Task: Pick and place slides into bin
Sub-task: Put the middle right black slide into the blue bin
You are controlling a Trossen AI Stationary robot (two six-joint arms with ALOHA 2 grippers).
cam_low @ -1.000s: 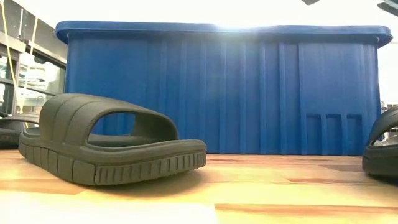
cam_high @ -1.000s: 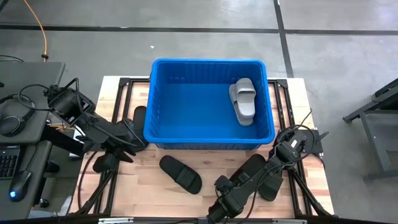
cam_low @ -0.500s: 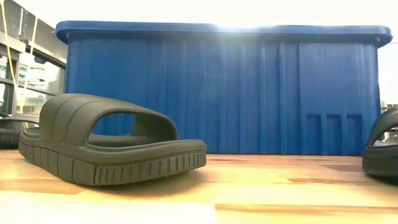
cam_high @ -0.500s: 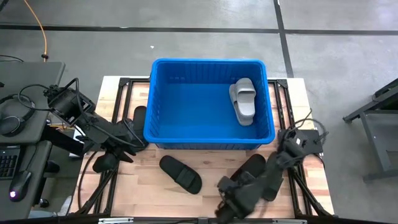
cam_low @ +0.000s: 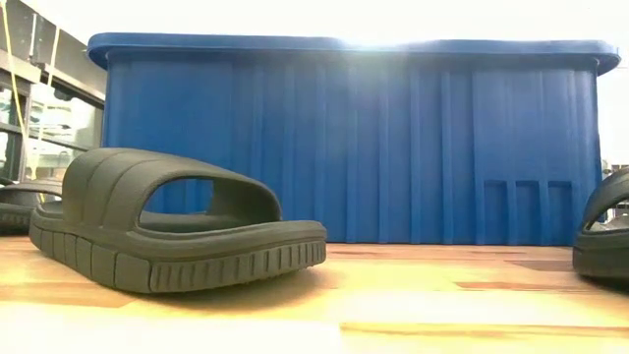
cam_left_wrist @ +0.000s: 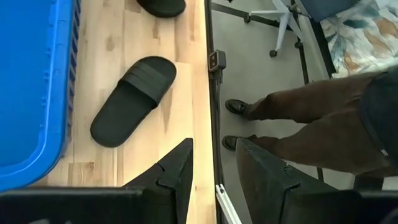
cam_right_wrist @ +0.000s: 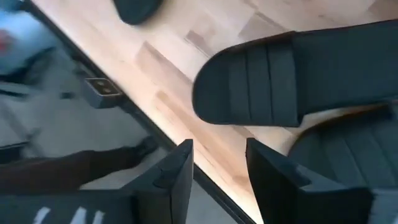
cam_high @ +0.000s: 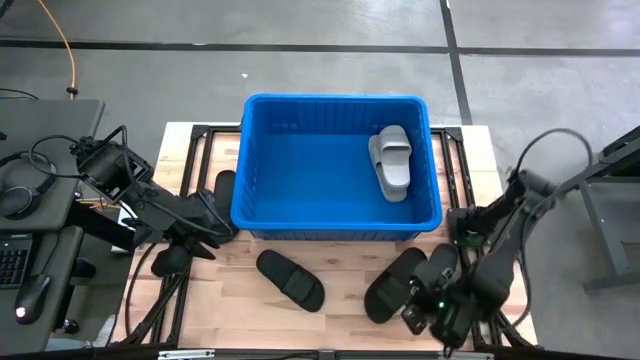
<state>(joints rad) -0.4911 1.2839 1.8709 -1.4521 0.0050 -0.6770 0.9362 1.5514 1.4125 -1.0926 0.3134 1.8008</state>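
The blue bin (cam_high: 258, 205) stands at the table's middle and far side, with one light grey slide (cam_high: 391, 161) lying in it at the right. A black slide (cam_high: 290, 279) lies on its sole in front of the bin, and it also shows in the low view (cam_low: 177, 221). Two black slides (cam_high: 393, 287) (cam_high: 441, 268) lie side by side at the near right. Another black slide (cam_high: 222, 187) lies left of the bin. My right gripper (cam_high: 422, 312) is open and empty, raised well above the table by the two slides (cam_right_wrist: 292, 81). My left gripper (cam_high: 222, 228) is open and empty at the bin's near left corner.
A person's legs (cam_left_wrist: 292, 106) stand on the floor just beyond the table's near edge. The table's metal frame edge (cam_left_wrist: 210, 93) runs beside the wood top. A desk with cables and headphones (cam_high: 30, 180) stands left of the table.
My right arm has swung out toward the table's right edge. Its gripper has moved rightward along the near edge, but still hides part of the two black slides at the near right. My left arm has kept still.
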